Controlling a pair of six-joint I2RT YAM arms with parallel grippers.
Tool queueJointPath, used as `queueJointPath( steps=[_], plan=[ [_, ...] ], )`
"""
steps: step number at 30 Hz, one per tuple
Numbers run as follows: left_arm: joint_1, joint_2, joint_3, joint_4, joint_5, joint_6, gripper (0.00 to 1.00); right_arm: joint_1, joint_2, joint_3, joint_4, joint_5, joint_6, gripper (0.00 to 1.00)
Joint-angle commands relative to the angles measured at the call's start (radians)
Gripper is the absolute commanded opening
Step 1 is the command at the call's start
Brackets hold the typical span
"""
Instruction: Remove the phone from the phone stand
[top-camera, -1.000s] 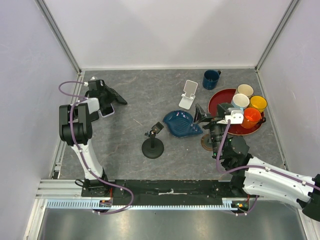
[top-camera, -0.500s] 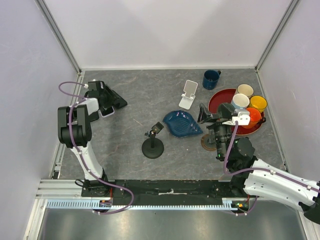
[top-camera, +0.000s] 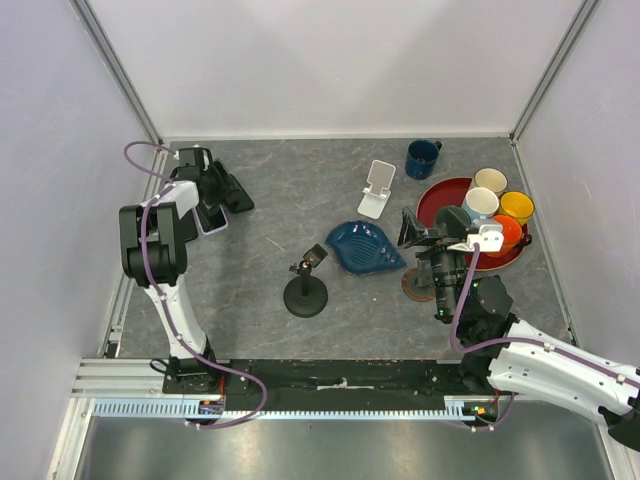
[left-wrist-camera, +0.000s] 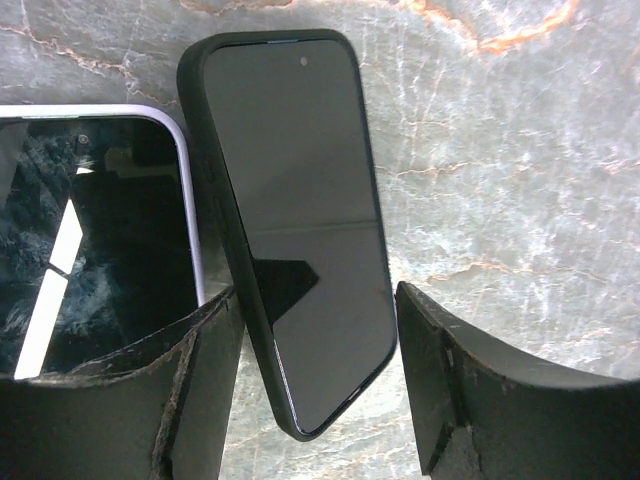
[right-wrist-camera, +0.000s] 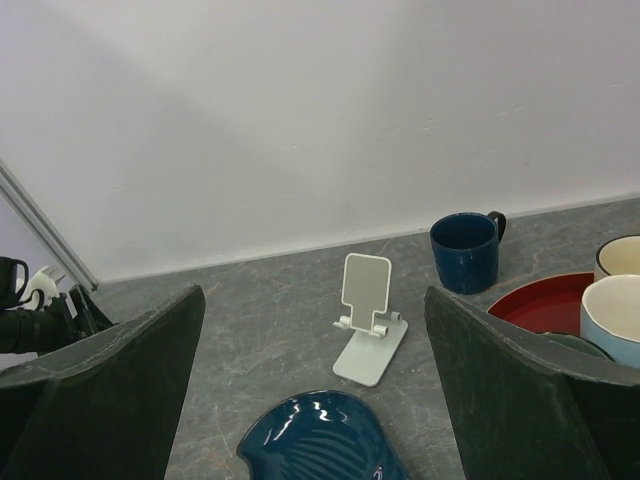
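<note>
Black phone (left-wrist-camera: 295, 230) lies flat, screen up, on the grey marbled table (left-wrist-camera: 520, 150), its top end tilted a little to the left. Left gripper (left-wrist-camera: 318, 300) is spread, its dark fingers (left-wrist-camera: 480, 400) either side of the phone's lower end. One finger meets the phone's edge; the other is just beside it. A second phone (left-wrist-camera: 100, 240) with a pale purple rim lies alongside on the left, partly covered by that finger.

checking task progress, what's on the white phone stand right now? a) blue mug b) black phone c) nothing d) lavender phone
C: the white phone stand stands bare in the right wrist view, while the black phone lies flat on the table between the open jaws of the left gripper.
</note>
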Motion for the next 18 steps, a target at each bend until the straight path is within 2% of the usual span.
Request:
queueJointPath(
  steps=[1,6,12,18],
  plan=[
    [-0.021,0.04,0.074,-0.042,0.006,0.088,0.68,-0.006,0.009,-0.003,0.002,-0.022,0.009,0.98],
    [-0.043,0.04,0.072,-0.046,-0.017,0.113,0.68,-0.008,0.017,0.0,0.0,-0.025,0.015,0.98],
    [-0.066,0.056,0.137,-0.091,-0.078,0.183,0.7,-0.01,0.014,0.004,-0.014,-0.032,0.023,0.98],
    [-0.072,0.063,0.173,-0.118,-0.119,0.216,0.78,-0.01,0.006,0.003,-0.015,-0.029,0.017,0.98]
  ],
)
